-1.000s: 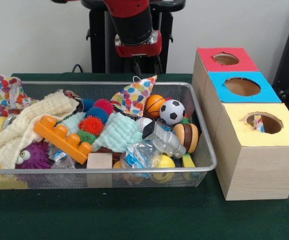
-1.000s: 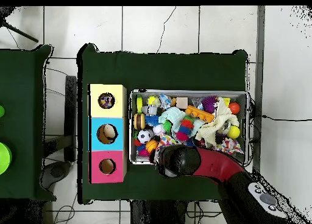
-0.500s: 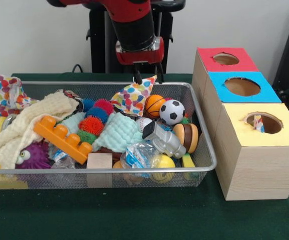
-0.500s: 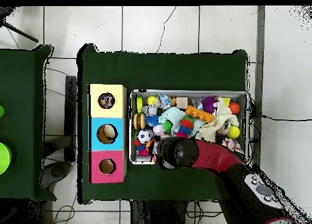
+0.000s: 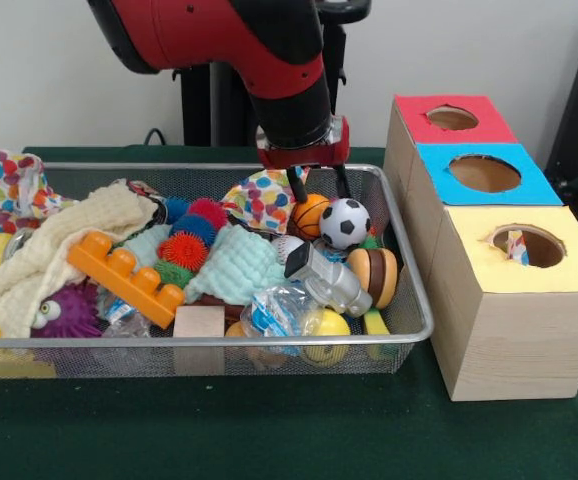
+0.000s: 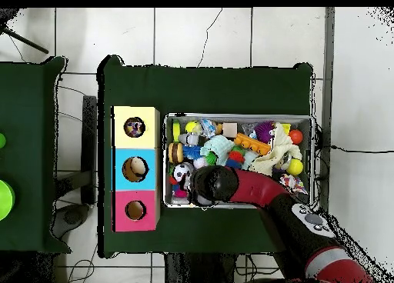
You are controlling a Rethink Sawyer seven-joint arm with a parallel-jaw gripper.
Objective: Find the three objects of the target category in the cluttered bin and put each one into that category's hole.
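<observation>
Above basketball (image 5: pixel 309 210) in bin (image 5: pixel 409 300): hand (image 5: pixel 318 187) spread (fingers empty).

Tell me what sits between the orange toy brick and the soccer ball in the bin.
In the front view, the pale green cloth lies between the orange brick and the soccer ball, with the orange spiky ball near the brick's end.

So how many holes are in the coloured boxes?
3, one in each box top: the red hole farthest back, the blue hole in the middle, the yellow hole nearest the front. None seem hidden.
</observation>
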